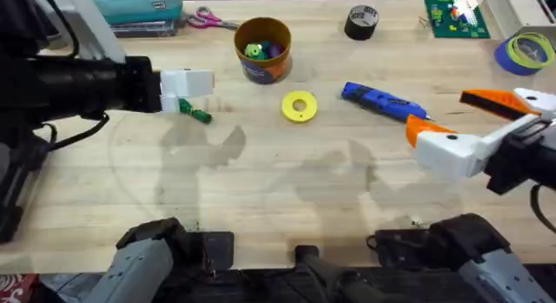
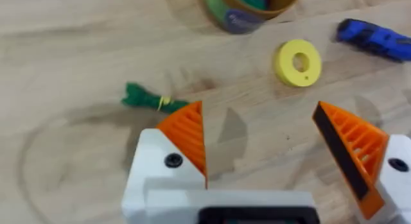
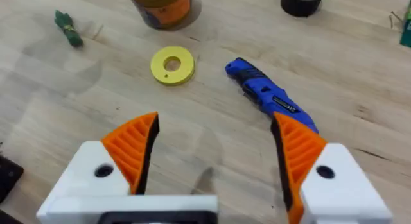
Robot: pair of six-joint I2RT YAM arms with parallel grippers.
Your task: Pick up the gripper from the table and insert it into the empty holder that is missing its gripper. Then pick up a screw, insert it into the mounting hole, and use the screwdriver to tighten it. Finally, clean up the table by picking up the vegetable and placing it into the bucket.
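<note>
the left gripper (image 2: 260, 144) hangs over the table (image 1: 261, 190) with fingers spread, the vegetable (image 2: 146, 99) lying just beyond them. the right gripper (image 3: 215, 147) is spread too, beside the screwdriver (image 3: 266, 95). the bucket (image 1: 262, 49) stands behind the yellow disc (image 1: 299, 107).

Bucket (image 1: 262, 48): contents too small overhead to identify beyond green and dark shapes; in both wrist views its upper part is cut off by the frame edge. Screwdriver (image 2: 376, 39): one end cropped in the left wrist view; in the right wrist view its tip end is hidden behind an orange pad (image 3: 299, 150). Left gripper (image 1: 198, 95): fingertips hide one end of the vegetable (image 1: 196, 113). Tape roll (image 3: 302, 2): cropped
</note>
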